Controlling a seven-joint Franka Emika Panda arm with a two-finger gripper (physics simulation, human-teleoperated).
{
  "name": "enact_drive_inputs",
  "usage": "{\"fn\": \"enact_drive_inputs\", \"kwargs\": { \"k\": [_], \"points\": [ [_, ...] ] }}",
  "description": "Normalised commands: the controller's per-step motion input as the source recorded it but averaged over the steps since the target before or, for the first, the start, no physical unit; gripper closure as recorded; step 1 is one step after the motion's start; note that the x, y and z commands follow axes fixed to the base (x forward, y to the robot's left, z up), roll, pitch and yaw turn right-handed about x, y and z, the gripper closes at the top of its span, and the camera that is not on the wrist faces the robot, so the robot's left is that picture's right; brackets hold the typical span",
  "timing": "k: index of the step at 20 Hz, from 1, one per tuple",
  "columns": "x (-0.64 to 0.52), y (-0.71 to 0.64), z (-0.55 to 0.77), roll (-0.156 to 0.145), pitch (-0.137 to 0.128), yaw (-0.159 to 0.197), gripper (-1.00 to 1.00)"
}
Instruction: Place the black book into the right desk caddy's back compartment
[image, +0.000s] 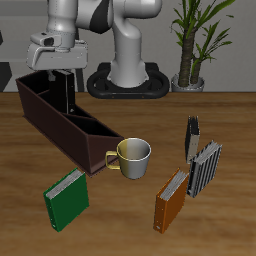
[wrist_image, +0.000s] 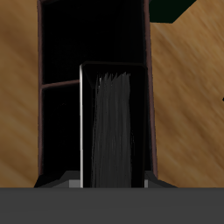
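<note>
nearest my exterior camera the green book (image: 67, 199) and orange book (image: 171, 200) stand untouched on the tabletop (image: 230, 130), well apart from the work. i have the tool (image: 62, 73) clamped on the black book (wrist_image: 111, 131), held upright and edge-down so it can slip between the thin walls. it hangs over the back compartment (wrist_image: 96, 39) of the right desk caddy (image: 60, 120), not yet released.

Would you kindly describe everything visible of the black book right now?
The black book hangs upright in the gripper, gripped at its upper end, directly above the right desk caddy. The wrist view shows a black cover with a pale edge and greyish page edges facing up toward the camera, above a dark cell; whether it touches the caddy cannot be told.
</note>
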Motion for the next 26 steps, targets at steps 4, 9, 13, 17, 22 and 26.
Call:
{"fn": "enact_drive_inputs", "kwargs": {
  "k": [4,9,13,17,22,26],
  "points": [
    [-0.02,-0.09,-0.09,-0.039,0.035,-0.02,1.0],
    [0.08,-0.1,-0.18,-0.033,0.058,-0.029,1.0],
    [0.12,-0.07,-0.31,-0.024,0.102,-0.017,1.0],
    [0.08,-0.01,-0.27,-0.006,0.079,0.013,1.0],
    [0.02,-0.06,-0.08,-0.047,0.048,-0.042,1.0],
    [-0.01,-0.07,0.01,-0.063,0.01,-0.045,-1.0]
  ]
}}
